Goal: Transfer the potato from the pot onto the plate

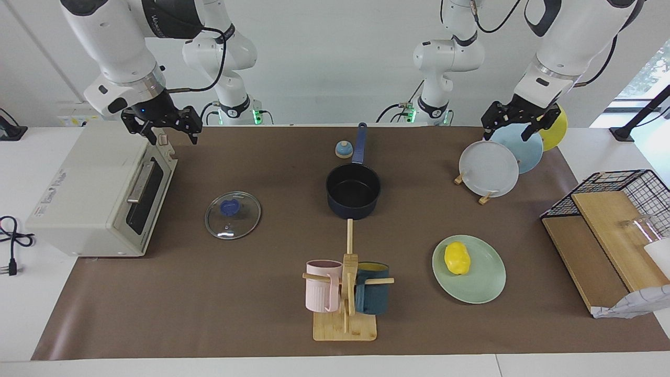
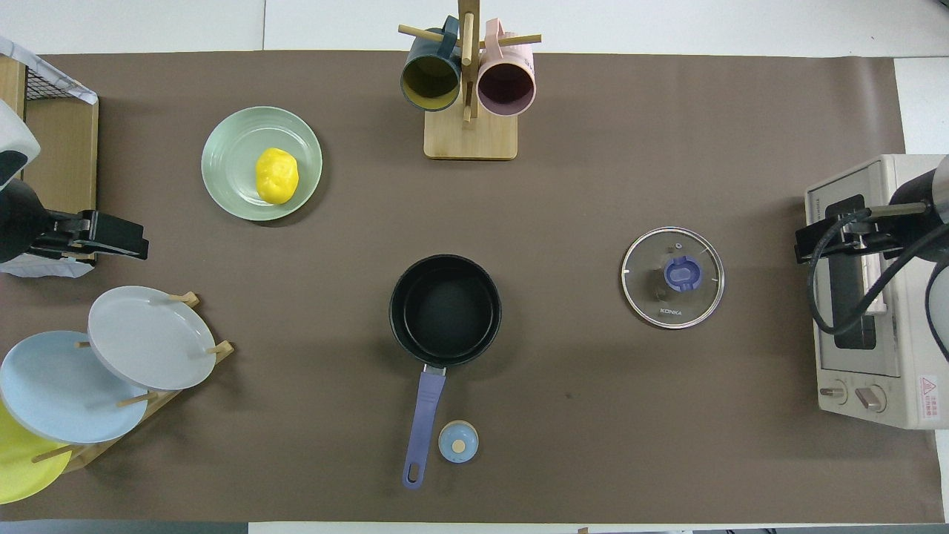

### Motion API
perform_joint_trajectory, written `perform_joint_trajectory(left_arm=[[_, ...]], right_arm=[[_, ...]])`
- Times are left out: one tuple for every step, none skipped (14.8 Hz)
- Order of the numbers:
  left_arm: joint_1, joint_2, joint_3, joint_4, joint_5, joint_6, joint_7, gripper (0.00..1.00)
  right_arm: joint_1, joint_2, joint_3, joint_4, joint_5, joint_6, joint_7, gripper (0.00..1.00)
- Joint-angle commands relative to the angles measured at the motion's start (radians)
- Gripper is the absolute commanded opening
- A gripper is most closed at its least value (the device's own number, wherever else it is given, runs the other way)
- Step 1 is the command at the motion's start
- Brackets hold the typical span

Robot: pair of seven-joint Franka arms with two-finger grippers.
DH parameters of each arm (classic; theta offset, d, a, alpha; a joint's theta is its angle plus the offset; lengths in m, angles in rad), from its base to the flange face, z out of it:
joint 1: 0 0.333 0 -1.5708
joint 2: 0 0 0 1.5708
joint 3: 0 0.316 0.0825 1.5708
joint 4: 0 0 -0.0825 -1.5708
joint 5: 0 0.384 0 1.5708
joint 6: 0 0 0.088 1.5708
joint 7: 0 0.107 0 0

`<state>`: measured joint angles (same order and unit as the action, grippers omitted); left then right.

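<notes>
Left pincer [image 1: 518,123], right pincer [image 1: 166,128] both wide, empty; glass lid [image 2: 672,277] reads KONKA.

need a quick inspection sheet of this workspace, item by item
surface: brown mat over a white table.
job's things: potato lies on the mint plate; pot empty, lid off.
clutter: glass lid, mug rack, plate rack, small blue knob, toaster oven, wire basket.
grippers: left gripper open over the plate rack; right gripper open over the toaster oven; both hold nothing.
cables: black cord beside the toaster oven.
surroundings: white wall, window at the left arm's end.
</notes>
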<state>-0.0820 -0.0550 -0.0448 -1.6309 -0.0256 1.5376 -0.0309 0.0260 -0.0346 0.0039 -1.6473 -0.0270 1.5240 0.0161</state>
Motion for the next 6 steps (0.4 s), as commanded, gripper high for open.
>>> perform_joint_trajectory(left_arm=[[0.018, -0.011, -0.006, -0.009, 0.0, 0.001, 0.023, 1.0], [0.019, -0.011, -0.006, -0.012, 0.0, 0.004, 0.022, 1.0], [0.019, -0.011, -0.006, -0.012, 0.001, 0.001, 0.022, 1.0], [0.018, -0.011, -0.006, -0.012, 0.001, 0.006, 0.02, 1.0], [0.019, -0.011, -0.006, -0.013, 0.0, 0.009, 0.022, 1.0], [0.018, -0.012, -0.006, -0.015, 0.0, 0.007, 0.02, 1.0]], right_arm=[[-0.014, -0.021, 0.01, -0.022, 0.012, 0.001, 0.012, 1.0], [-0.014, -0.021, 0.01, -0.022, 0.012, 0.001, 0.012, 1.0], [-0.014, -0.021, 0.01, -0.02, 0.01, 0.002, 0.012, 1.0], [-0.015, -0.021, 0.01, -0.02, 0.012, 0.002, 0.012, 1.0], [-0.014, -0.022, 0.01, -0.023, 0.012, -0.008, 0.012, 1.0], [-0.014, -0.025, 0.01, -0.025, 0.012, -0.025, 0.01, 1.0]])
